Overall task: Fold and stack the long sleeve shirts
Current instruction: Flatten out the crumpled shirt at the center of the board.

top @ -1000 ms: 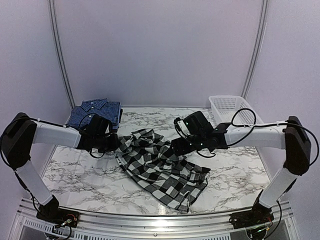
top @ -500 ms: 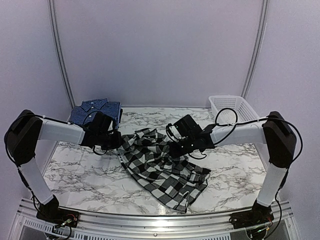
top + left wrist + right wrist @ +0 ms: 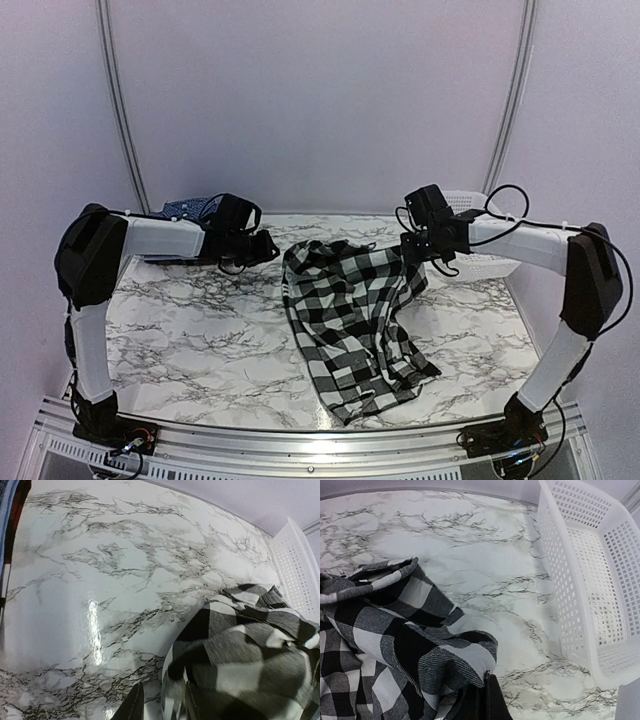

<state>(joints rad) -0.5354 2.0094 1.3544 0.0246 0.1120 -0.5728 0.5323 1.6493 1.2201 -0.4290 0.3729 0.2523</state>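
The black-and-white checked long sleeve shirt (image 3: 350,310) lies spread down the middle of the table. My right gripper (image 3: 410,250) is shut on its far right edge; in the right wrist view the closed gripper (image 3: 486,676) pinches a fold of checked cloth (image 3: 380,630). My left gripper (image 3: 270,248) is at the shirt's far left corner. In the left wrist view the left gripper (image 3: 162,692) has parted jaws, with the shirt's edge (image 3: 240,650) lying just beyond them. A folded dark blue shirt (image 3: 188,208) sits at the back left, mostly hidden behind my left arm.
A white mesh basket (image 3: 488,266) stands at the back right, just behind my right arm, and close to the right of the shut gripper (image 3: 580,580). It also shows far right in the left wrist view (image 3: 300,565). Blue cloth (image 3: 6,510) edges that view's left side.
Both arms swung toward the back of the table, dragging the checked shirt's top edge farther back and to the right. The right gripper shut on the shirt; the left jaws have parted.
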